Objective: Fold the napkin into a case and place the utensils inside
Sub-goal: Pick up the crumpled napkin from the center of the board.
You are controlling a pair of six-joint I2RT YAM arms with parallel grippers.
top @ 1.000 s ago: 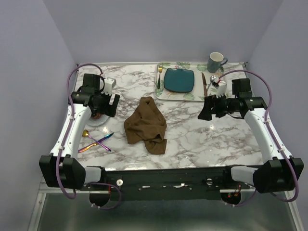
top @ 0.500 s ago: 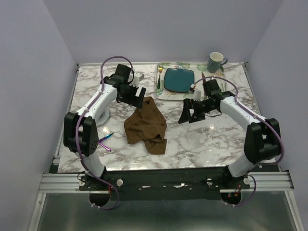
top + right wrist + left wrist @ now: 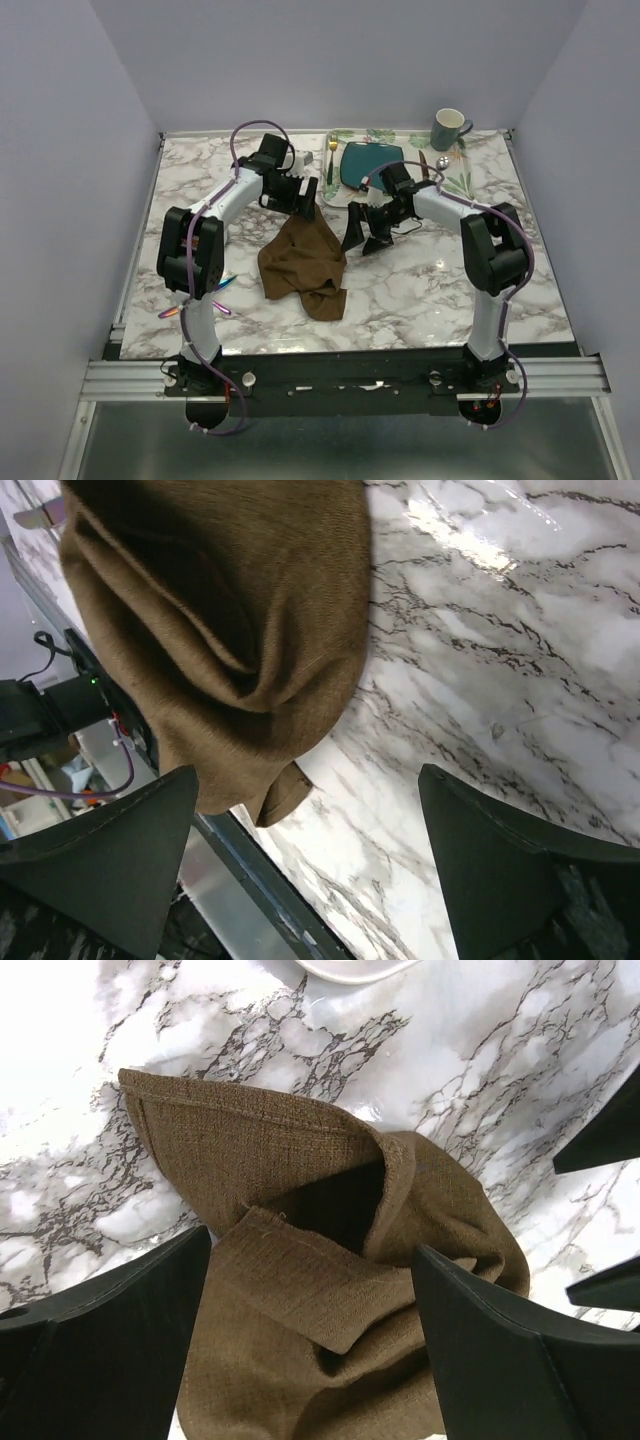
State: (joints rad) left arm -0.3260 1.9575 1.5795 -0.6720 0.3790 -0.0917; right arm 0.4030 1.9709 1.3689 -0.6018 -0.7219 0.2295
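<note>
Marble counter [image 3: 420, 290] is occupied centrally by the crumpled napkin [image 3: 302, 262]; the left claw [image 3: 300, 195] and right claw [image 3: 360, 232] are held wide at its 12 and 2 o'clock. The utensils [image 3: 226, 283], at 8 o'clock behind the left arm, are shown overhead and partly in the right wrist view.

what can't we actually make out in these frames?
- Utensils: top view, mostly behind the left arm; count unclear.
- Napkin: crumpled, not all its corners clear in any one view.
- Left wrist view: the napkin's lower part is cut off by the frame edge and the left fingers.
- Teal plate: top view, right arm covers part.
</note>
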